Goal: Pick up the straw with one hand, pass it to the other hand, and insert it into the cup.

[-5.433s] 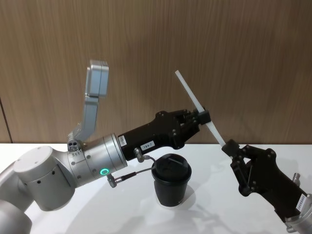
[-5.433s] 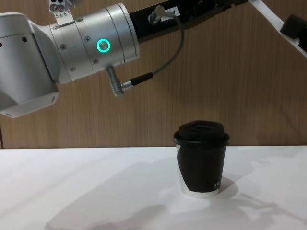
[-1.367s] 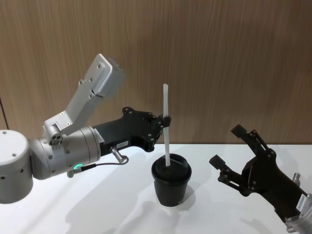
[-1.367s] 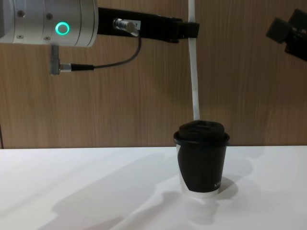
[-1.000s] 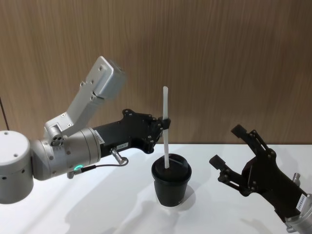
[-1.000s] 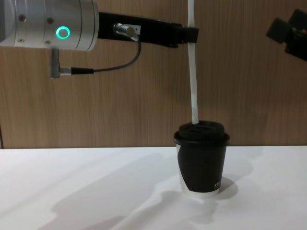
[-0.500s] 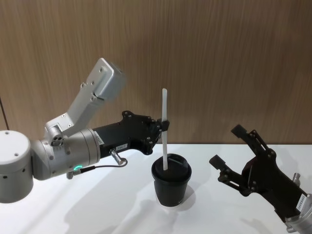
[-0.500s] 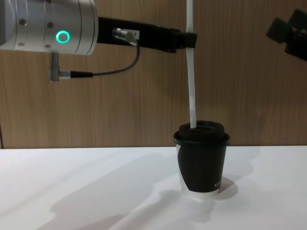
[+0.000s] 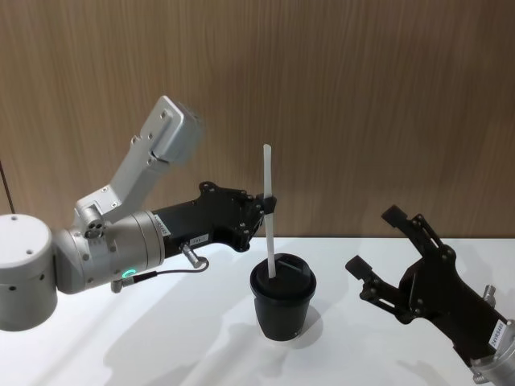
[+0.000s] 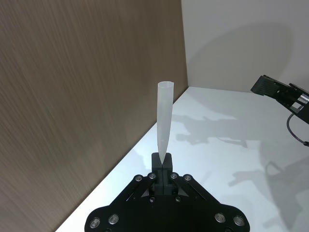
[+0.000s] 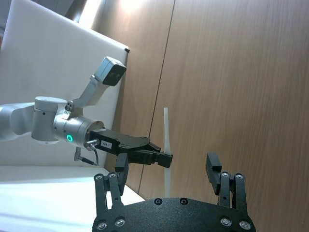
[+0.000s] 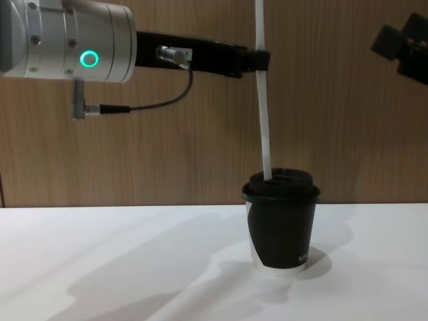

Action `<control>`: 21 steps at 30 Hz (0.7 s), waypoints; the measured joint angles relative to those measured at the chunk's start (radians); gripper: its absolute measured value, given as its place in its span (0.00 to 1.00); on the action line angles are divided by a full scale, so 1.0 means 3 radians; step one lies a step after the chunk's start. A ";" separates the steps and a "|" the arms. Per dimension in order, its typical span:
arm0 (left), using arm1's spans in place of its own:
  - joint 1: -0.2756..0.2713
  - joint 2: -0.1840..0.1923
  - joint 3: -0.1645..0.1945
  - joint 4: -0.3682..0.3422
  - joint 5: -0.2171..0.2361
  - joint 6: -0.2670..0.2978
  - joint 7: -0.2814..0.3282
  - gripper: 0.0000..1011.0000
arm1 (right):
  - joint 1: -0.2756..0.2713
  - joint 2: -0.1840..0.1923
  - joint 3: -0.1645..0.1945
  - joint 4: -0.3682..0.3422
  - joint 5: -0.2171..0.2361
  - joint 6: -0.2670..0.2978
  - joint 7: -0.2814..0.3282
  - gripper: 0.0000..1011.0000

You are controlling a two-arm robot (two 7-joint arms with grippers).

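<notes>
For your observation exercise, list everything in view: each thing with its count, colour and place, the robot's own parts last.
Cup: one, black with domed lid, standing on the table centre.
Straw: one, white, near upright, lower end at the cup's lid.
Table: one, white, under the cup.
Wall: one, brown wood, behind.
Left end effector: one, black, shut on the straw above the cup.
Right end effector: one, black, open, off to the cup's right.

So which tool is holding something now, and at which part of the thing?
The left tool grips the straw around its upper half, its lower tip at the cup lid. The right tool is open and empty.
</notes>
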 joint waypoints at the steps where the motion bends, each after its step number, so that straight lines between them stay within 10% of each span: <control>1: -0.0003 -0.0003 0.0000 0.0010 -0.0002 -0.0003 -0.0003 0.00 | 0.0000 0.0000 0.0000 0.0000 0.0000 0.0000 0.0000 0.99; 21: -0.0041 -0.0017 0.0030 0.0106 -0.0080 -0.0053 -0.0068 0.00 | 0.0000 0.0000 0.0000 0.0000 0.0000 0.0000 0.0000 0.99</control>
